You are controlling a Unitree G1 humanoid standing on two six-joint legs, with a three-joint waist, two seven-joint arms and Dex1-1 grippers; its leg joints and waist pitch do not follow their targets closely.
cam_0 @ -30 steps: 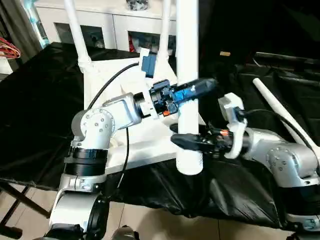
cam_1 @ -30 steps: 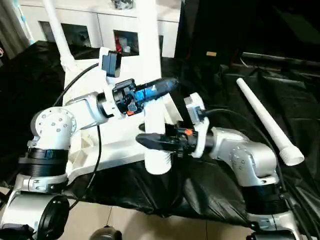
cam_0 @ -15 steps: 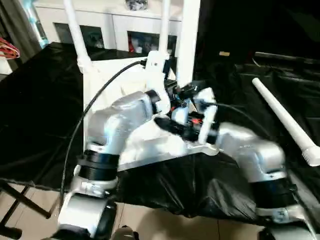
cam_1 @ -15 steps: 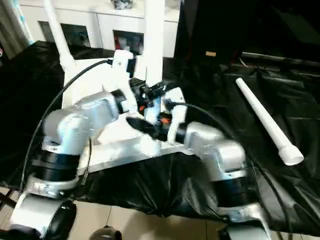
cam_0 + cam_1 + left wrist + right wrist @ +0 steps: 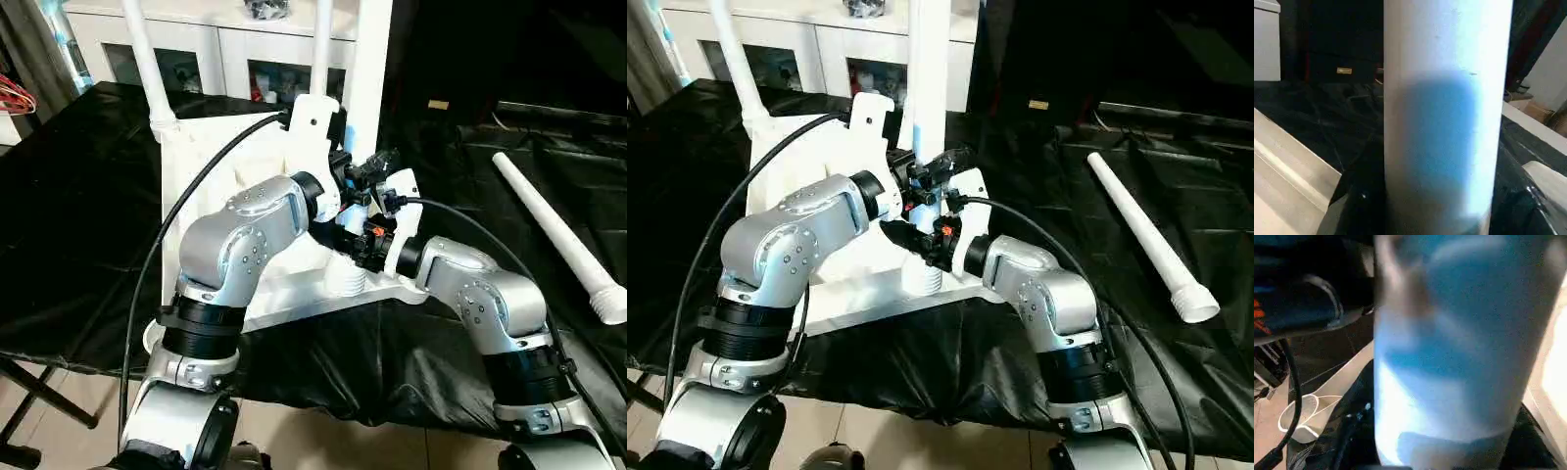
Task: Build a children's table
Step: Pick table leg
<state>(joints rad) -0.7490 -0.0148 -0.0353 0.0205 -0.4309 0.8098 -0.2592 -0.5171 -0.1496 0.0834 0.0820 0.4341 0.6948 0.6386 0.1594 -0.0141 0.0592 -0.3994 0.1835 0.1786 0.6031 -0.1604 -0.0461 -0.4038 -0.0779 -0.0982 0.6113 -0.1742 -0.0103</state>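
The white tabletop (image 5: 220, 166) lies upside down on the black sheet (image 5: 78, 215). Both grippers, left (image 5: 361, 186) and right (image 5: 355, 240), are closed on one upright leg (image 5: 364, 78) at the near corner socket (image 5: 351, 284), perhaps already seated. A spare leg (image 5: 554, 230) lies well apart with room around it.

Table top (image 5: 211, 171), white plastic, lay upside down on black sheeting, ribbed underside up, tilted slightly. Two thin tapered legs stood upright in far corner sockets: far-left leg (image 5: 142, 54), far-right leg (image 5: 321, 44). Third leg (image 5: 367, 69), thicker in view, stood upright at the near-right corner, ribbed base (image 5: 348, 282) at the socket; whether seated could not be told. Fourth leg (image 5: 554, 230) lay loose on sheeting, well right.
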